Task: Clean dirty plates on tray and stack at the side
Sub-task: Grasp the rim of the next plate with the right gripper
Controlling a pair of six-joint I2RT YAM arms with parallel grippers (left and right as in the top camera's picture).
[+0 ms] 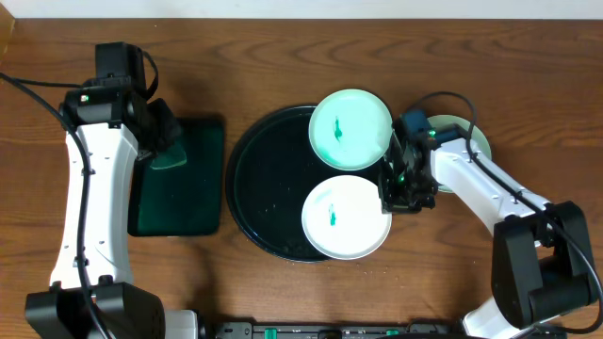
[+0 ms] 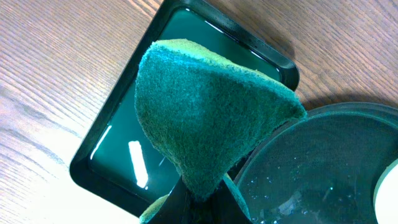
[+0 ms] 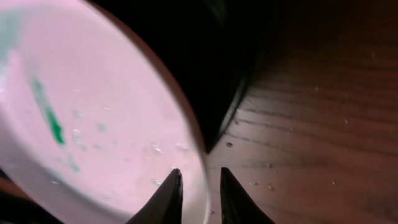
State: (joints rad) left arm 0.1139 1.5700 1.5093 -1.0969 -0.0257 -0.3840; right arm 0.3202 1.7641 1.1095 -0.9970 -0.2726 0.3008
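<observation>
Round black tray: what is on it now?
Two pale plates with teal smears: the far plate overhanging the tray rim, the near plate in front of it. The tray floor beneath them is hidden.

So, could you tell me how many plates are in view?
3: far plate and near plate on the tray's right side, the near one's rim in the right claw; third plate on the table, mostly under that arm.

Table (image 1: pixel 283 56) is brown wood, grain plain to see, with a faint sheen. The sponge (image 2: pixel 205 112) is coarse, fuzzy green fibre, matt. Rectangular tray (image 2: pixel 118 134) gleams like glossy dark green plastic. Round tray (image 2: pixel 311 168) is black and droplet-speckled. Near plate (image 1: pixel 346 218) is smooth, glossy, wet-flecked.
</observation>
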